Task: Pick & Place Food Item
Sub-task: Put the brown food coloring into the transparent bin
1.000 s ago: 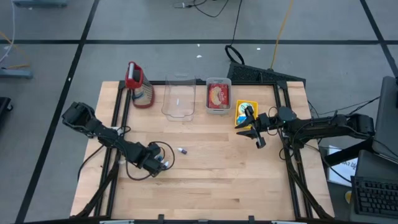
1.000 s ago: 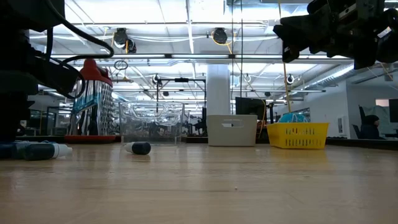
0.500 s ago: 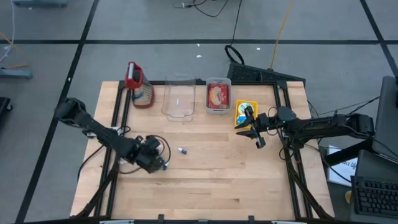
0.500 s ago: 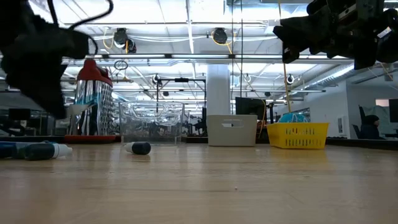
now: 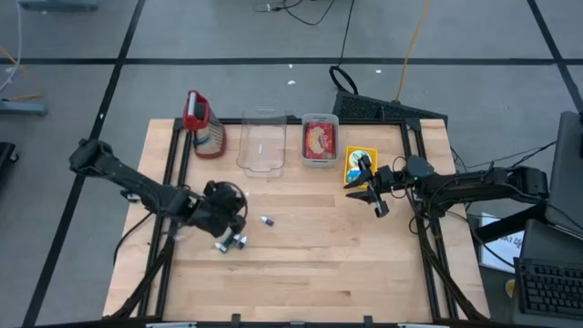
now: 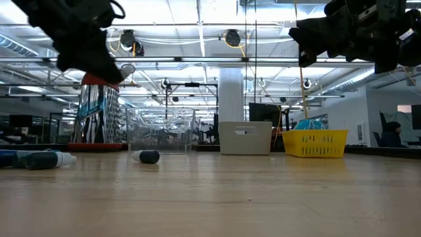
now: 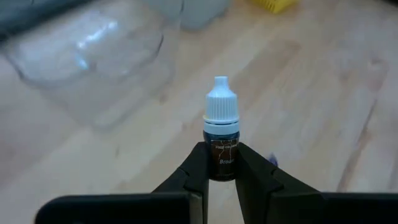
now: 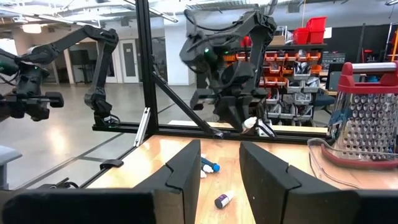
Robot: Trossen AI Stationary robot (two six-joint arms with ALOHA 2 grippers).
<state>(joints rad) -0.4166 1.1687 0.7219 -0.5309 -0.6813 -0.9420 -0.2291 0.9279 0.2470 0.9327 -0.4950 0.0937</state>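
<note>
Dark left claw (image 7: 221,163) – raised, pinching dropper bottle (image 7: 221,134) – right claw (image 8: 217,163) parted.

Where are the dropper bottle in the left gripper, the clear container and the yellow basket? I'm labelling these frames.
dropper bottle (image 7: 221,134): left wrist view, on its neck below the white cap.
clear container (image 5: 262,144): high view, on its floor.
yellow basket (image 6: 314,143): low view, on its front wall.

an open-plan robotics lab: other robot arms (image 8: 93,56), red parts bins (image 8: 292,62), strip-lit ceiling (image 6: 197,39).
</note>
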